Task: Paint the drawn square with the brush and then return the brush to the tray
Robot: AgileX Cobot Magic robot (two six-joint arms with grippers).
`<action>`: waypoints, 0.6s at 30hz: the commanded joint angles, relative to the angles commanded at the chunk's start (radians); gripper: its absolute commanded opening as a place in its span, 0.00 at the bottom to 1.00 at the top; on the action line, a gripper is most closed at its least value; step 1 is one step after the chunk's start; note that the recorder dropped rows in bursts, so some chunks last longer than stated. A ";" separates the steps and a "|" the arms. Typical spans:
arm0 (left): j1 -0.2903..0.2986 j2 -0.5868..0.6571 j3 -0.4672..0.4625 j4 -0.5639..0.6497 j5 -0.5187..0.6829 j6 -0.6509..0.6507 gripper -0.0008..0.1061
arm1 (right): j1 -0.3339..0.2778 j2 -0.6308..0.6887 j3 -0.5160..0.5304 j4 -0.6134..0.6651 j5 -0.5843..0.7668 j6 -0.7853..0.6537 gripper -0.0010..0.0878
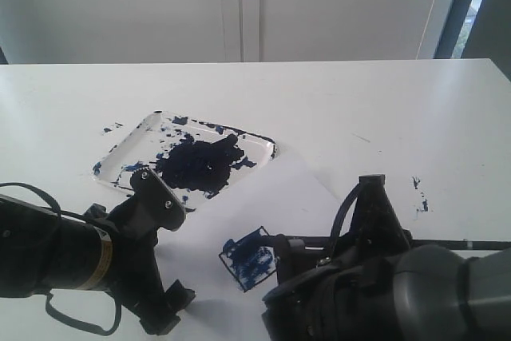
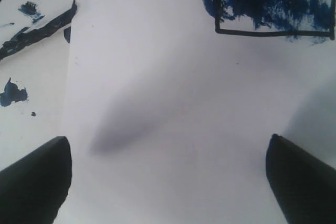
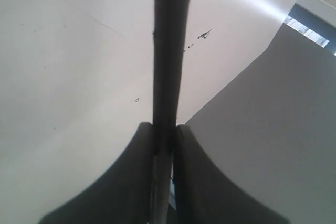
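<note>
Here, the right fingers [image 3: 143, 150] were clamped tight on the handle of the brush [image 3: 169, 51]. The brush ran sideways over the white table [image 1: 359, 101], its free end reaching the right edge of the exterior view and its bristle end pointing toward the drawn square [image 1: 247, 259]. The square lay tilted like a diamond on a sheet of white paper [image 1: 291, 189], near the front of the scene and between the two arms. Streaks of dark blue paint covered much of it, white gaps showed among them, and some blue spilled over the black outline at one corner. Whether the bristles touched the paper could not be told from these angles. The left fingers [image 2: 37, 182] stood wide apart and held nothing, hovering over bare paper just beside the square. Behind the paper, toward the left, sat the tray [image 1: 132, 148], right up against the sheet's far edge, spattered with blue-black paint and carrying a big dark blotch [image 1: 200, 161] in its middle. A few blue specks [image 1: 419, 189] marked the table to the right of the paper.
</note>
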 joint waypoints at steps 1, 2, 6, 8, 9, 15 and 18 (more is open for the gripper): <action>0.000 0.000 0.000 0.000 0.000 0.000 0.99 | 0.000 0.014 0.000 -0.008 0.000 0.000 0.01; 0.000 0.000 0.000 0.000 0.000 0.000 0.99 | 0.000 0.031 0.000 -0.014 0.000 0.003 0.01; 0.000 0.000 0.000 0.000 0.000 -0.002 0.99 | -0.002 0.075 -0.002 -0.035 0.000 0.030 0.01; 0.000 0.000 0.000 0.000 0.000 -0.002 0.99 | -0.010 0.089 -0.002 -0.035 0.000 0.030 0.01; 0.000 0.000 0.000 0.000 0.000 -0.002 0.99 | -0.019 0.098 -0.002 -0.035 0.000 0.032 0.01; 0.000 0.000 0.000 0.000 -0.005 -0.002 0.99 | -0.053 0.107 -0.034 -0.044 0.000 0.086 0.01; 0.000 0.000 0.000 0.000 -0.007 -0.002 0.99 | -0.063 0.107 -0.061 -0.049 0.000 0.088 0.01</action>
